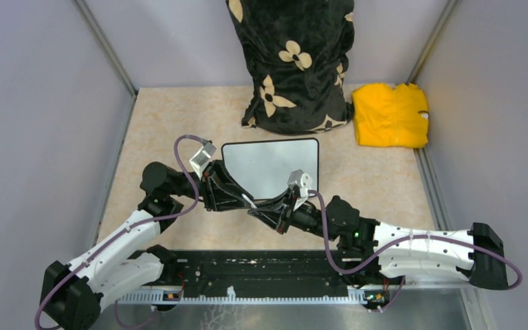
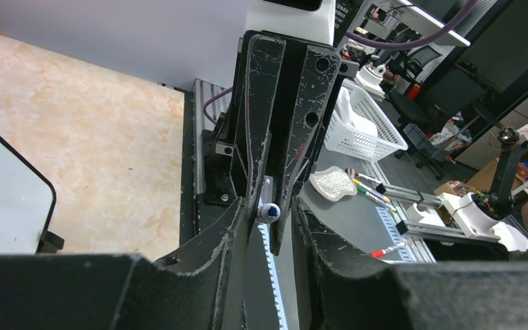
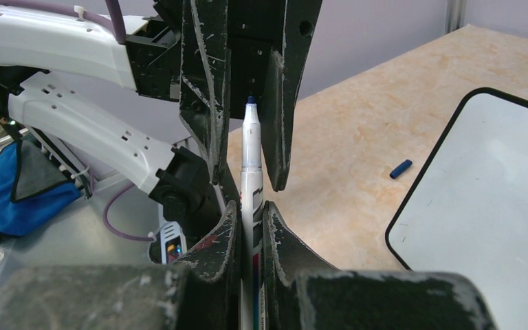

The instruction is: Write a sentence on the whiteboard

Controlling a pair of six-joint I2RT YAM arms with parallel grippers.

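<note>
At table centre, slightly toward 12 o'clock, whiteboard lies flat on the table, face plain white. Both grippers meet over its 6 o'clock edge. Right gripper is pinched tight on a white marker, blue tip bare and pointing at the other arm. Left gripper fingers flank the marker's tip end, one each side, close in; can't tell if they press it. Blue cap on table, near the board's corner, apart from it.

Containers: stuffed black bag with cream flowers stands at 12 o'clock at the table's back edge, top out of frame, contents hidden. Yellow cloth at 1 o'clock, just beside the bag. Left wrist view: white mesh basket on a grey bench off the table, something white and crumpled inside, can't tell what; loose pens on bench near it.
</note>
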